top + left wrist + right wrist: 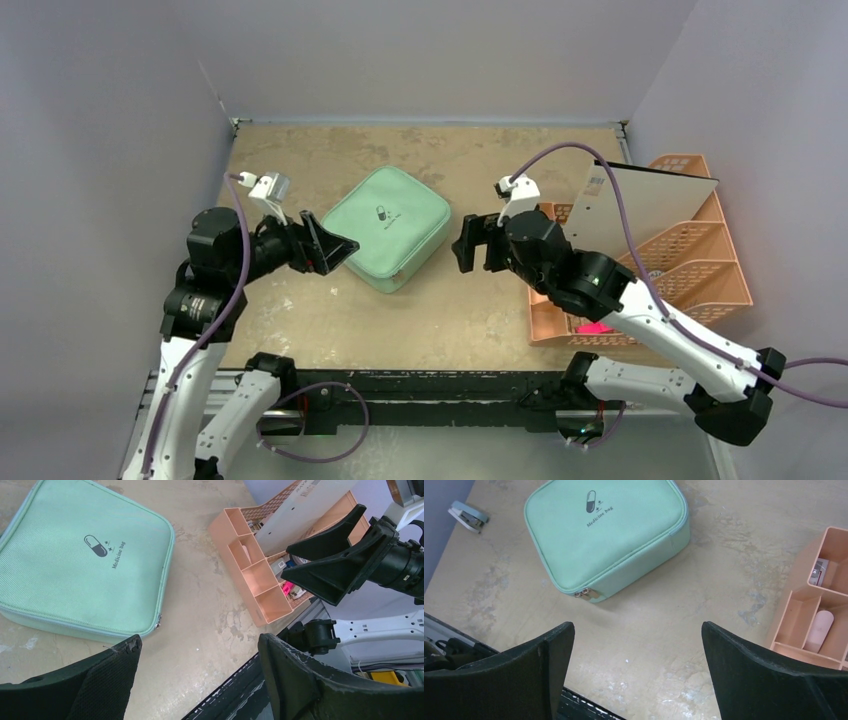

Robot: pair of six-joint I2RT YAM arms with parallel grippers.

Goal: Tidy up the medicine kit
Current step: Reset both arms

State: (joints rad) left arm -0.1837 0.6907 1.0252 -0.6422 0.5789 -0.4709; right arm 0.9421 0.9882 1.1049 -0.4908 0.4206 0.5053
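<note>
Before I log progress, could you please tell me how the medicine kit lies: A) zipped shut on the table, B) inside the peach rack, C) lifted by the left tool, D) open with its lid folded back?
A: the medicine kit lies flat on the table, lid down and zipped.

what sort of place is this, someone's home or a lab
Most likely a robot lab work cell, not a home: a worn table boxed in by plain grey walls, a left arm and right arm bolted at its near edge, and a medicine kit laid out like a prop.
</note>
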